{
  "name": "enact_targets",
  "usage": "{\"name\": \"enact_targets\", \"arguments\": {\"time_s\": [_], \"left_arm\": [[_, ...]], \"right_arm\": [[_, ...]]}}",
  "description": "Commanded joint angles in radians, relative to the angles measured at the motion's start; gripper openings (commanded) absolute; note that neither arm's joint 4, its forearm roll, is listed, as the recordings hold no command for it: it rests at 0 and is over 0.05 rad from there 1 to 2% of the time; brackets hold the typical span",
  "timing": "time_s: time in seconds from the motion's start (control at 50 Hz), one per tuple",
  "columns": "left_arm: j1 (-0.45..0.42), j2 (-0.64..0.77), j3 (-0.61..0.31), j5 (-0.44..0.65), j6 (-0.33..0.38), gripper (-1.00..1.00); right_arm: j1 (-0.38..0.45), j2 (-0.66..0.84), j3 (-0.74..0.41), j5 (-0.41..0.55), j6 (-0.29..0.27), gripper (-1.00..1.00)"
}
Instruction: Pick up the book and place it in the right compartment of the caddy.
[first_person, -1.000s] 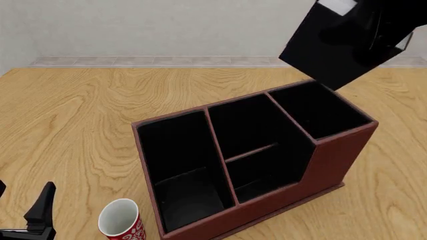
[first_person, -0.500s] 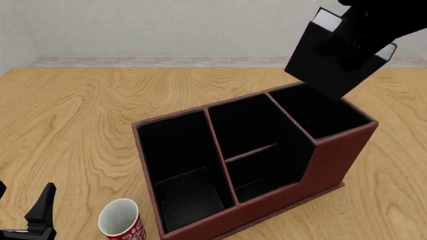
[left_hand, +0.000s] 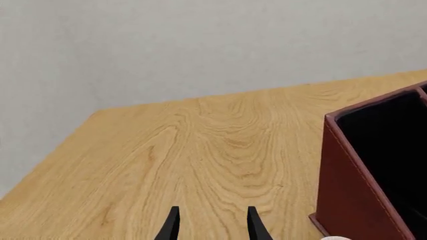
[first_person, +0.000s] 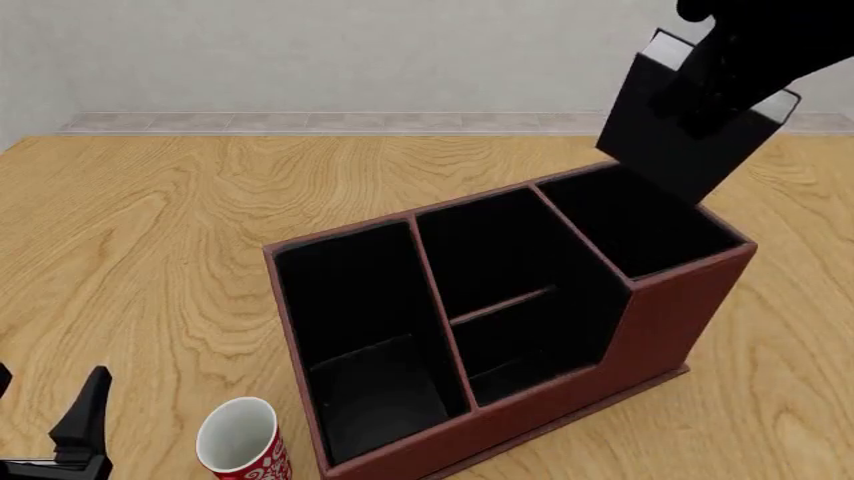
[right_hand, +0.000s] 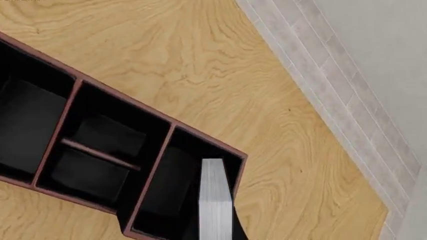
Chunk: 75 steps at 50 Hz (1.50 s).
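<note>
Two thin black fingertips (left_hand: 175, 225) of the left tool (left_hand: 212, 226) stand apart with nothing between them in the left wrist view; ahead lies bare wooden bench (left_hand: 200, 150), and one red-brown wall of the caddy (left_hand: 353, 190) rises beside them.

Front view: the left tool (first_person: 80, 425) sits low at the near edge, close to the red-and-white patterned cup (first_person: 244, 440) and well apart from the work; the right tool (first_person: 727, 65) holds the book (first_person: 687, 120) tilted in the air, its lower corner just over the right compartment (first_person: 641, 225), the tall-walled section of the caddy (first_person: 667, 320); the fingers themselves merge with the dark cover, so how wide they stand I cannot tell, though the book hanging clear of everything suggests a firm clamp.

Right wrist view: the book (right_hand: 215, 200) shows its white page edges end-on, above the right compartment (right_hand: 177, 190); the tool is hidden.

Handling, as a judgement: the book looks stiff, boxy and fairly weighty, with smooth covers that could slide; a hold across both covers near the upper end seems best, leaving the lower end free to enter; it is much thinner than the section is wide, but it should still be squared to the walls.
</note>
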Motion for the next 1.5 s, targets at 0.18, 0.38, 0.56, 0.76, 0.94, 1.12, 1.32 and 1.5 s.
{"name": "enact_targets", "arguments": {"time_s": [0.18,0.38,0.56,0.76,0.94,1.12,1.32,1.5], "left_arm": [[0.0,0.0,0.001,0.008,0.003,1.0],[0.002,0.0,0.001,0.01,0.005,1.0],[0.0,0.0,0.001,0.017,0.006,1.0],[0.005,0.0,0.0,0.022,0.009,1.0],[0.007,0.0,0.0,0.022,0.013,1.0],[0.0,0.0,0.001,0.025,0.011,1.0],[0.004,0.0,0.001,0.027,0.017,1.0],[0.0,0.0,0.001,0.028,0.018,1.0]], "right_arm": [[-0.008,0.019,-0.001,0.0,0.051,-1.0],[-0.005,0.033,0.026,-0.007,0.069,-1.0],[0.003,0.045,0.057,-0.039,0.082,-1.0],[-0.003,0.047,0.116,-0.078,0.086,-1.0],[-0.016,0.043,0.153,-0.105,0.078,-1.0],[-0.008,0.048,0.182,-0.138,0.093,-1.0],[-0.006,0.056,0.228,-0.183,0.105,-1.0],[-0.004,0.067,0.257,-0.211,0.109,-1.0]]}}
